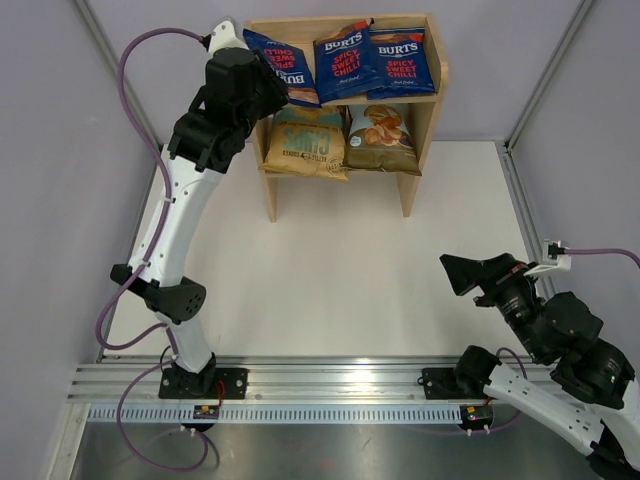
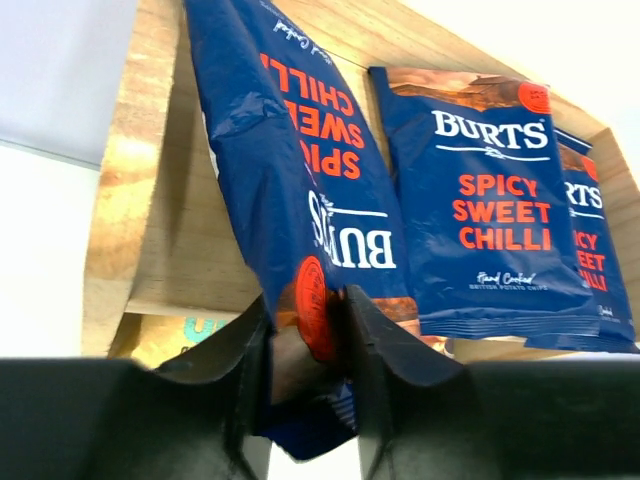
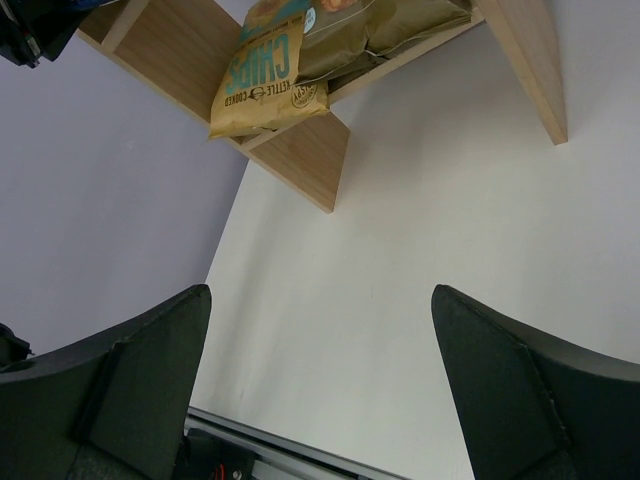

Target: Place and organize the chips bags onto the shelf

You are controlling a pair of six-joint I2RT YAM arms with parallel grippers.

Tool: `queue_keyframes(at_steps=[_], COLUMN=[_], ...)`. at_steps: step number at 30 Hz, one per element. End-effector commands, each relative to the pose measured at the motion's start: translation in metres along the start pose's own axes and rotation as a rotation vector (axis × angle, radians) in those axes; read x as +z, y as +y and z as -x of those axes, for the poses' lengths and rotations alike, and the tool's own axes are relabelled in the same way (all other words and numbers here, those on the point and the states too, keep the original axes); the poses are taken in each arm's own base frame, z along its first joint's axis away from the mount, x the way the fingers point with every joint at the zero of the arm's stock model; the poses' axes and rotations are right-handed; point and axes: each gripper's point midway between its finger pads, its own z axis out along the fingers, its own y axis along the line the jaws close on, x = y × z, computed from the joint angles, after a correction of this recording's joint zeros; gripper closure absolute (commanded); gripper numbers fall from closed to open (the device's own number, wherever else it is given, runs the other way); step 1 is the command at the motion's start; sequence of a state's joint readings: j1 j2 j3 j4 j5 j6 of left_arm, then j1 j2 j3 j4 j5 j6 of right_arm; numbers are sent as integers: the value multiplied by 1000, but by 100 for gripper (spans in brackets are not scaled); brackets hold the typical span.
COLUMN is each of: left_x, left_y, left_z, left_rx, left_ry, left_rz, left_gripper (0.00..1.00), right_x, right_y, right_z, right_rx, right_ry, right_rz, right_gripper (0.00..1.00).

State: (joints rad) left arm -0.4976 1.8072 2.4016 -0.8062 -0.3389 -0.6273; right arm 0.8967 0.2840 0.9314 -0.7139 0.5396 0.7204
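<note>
The left gripper (image 2: pixel 305 335) is pinching the low end of an upside-down Burts bag (image 2: pixel 290 150), with its fingers closed tight on the crinkly edge. The rest of that dark-blue bag goes up and away from the gripper and leans on the back of the top level of the shelf (image 2: pixel 130 200). Just to the right of the gripper stand two other Burts bags (image 2: pixel 485 200), the right way up. Below the gripper, on the low level, sit the tan Kettle chips bag (image 1: pixel 305 145) and the olive chips bag (image 1: pixel 382 135). I think these bags are very light, puffy and soft, and the foil looks slippery. Squeezing the fat middle could crush the chips, so the flat sealed edge is the best place to hold, just as it is held here. The right gripper (image 3: pixel 320 295) is spread wide and holds nothing. The shelf is far off in front of it, and the white table (image 3: pixel 420 250) lies under it.
</note>
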Motion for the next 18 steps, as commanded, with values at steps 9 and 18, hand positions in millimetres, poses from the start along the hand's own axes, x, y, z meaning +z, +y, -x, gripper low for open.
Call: queue_keyframes(at_steps=[9,18], left_x=[17,29], left_y=[-29,-8], left_z=[11,14], left_rx=[-75,-166], left_ry=[21,81], left_rz=[-188,-223], left_gripper=[74,70], right_x=[-3,-3], right_y=[-1,3], right_z=[-4,-3], right_rx=[27,26], right_ry=[12,14], right_rz=[13,24], right_gripper=[1,1])
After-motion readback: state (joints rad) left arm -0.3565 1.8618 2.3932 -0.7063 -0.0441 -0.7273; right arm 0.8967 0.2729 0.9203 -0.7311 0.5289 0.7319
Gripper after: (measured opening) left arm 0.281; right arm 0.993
